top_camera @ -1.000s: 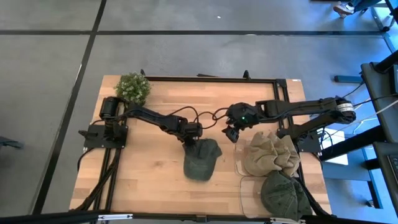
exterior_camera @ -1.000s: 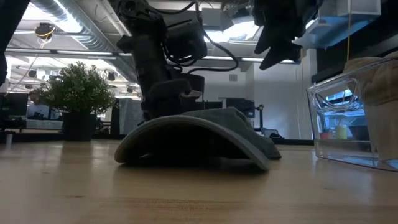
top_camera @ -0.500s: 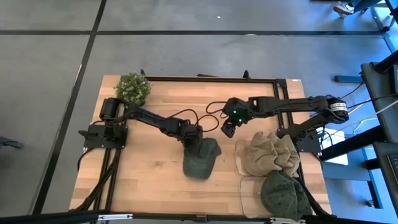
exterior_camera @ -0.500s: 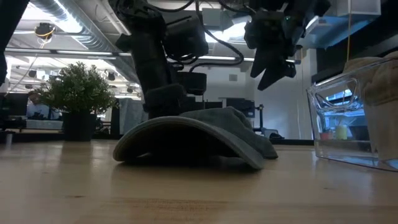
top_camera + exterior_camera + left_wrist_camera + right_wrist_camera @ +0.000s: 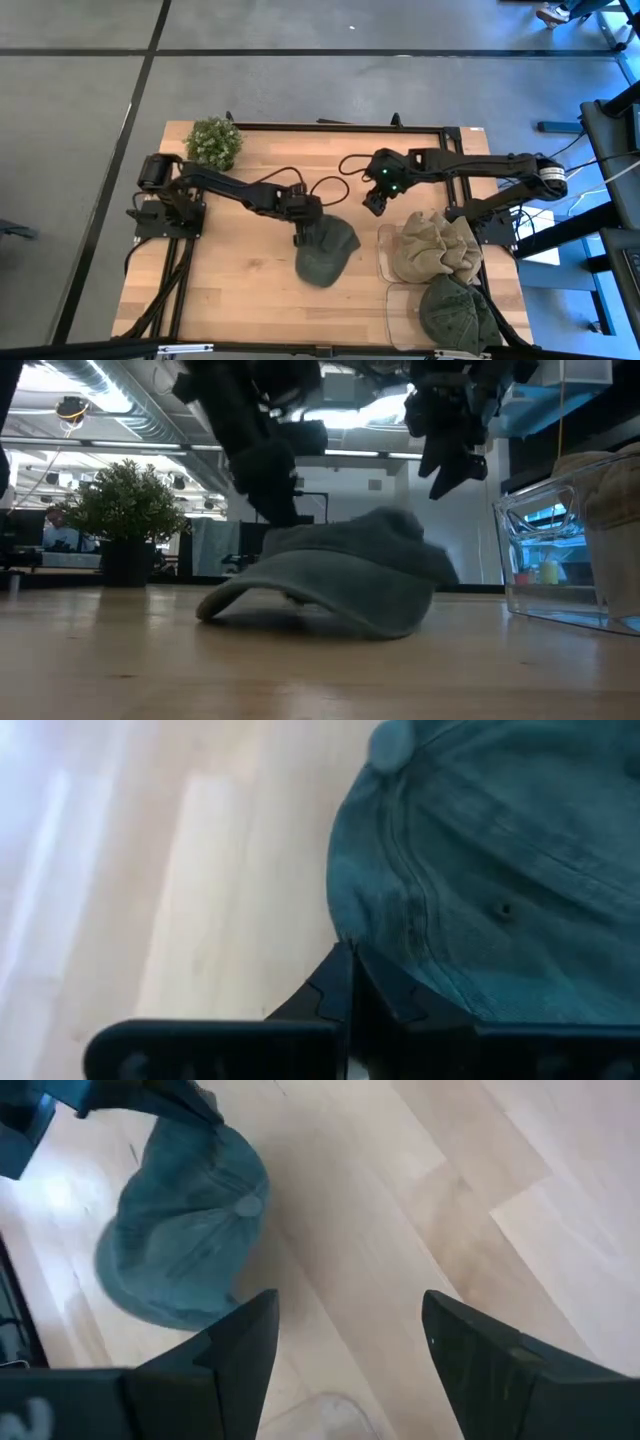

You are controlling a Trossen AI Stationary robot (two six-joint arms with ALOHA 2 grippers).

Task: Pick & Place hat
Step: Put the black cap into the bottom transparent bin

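Since the earlier frames, the dark green fabric cap (image 5: 325,252) has been tipped up at its rear: its crown is lifted off the light wooden table (image 5: 240,290) while the front edge of its brim touches the boards, as the low view shows (image 5: 340,585). Left gripper (image 5: 303,229) has closed fully and pinches the cap's rear edge; in the left wrist view its two dark fingers (image 5: 350,995) meet on the fabric rim (image 5: 480,900). Right gripper (image 5: 375,205) has drawn back toward the far side of the table and hangs in the air above the boards, near the cap but apart from it, its fingers (image 5: 245,1340) spread wide and holding nothing. Cap position: roughly mid-table, just beside the clear plastic bin (image 5: 384,262) on the right. Bin contents: a crumpled tan fabric hat (image 5: 430,248); a second dark green cap (image 5: 452,312) lies nearer the front edge. A small green potted plant (image 5: 213,142) stands at the far left corner.
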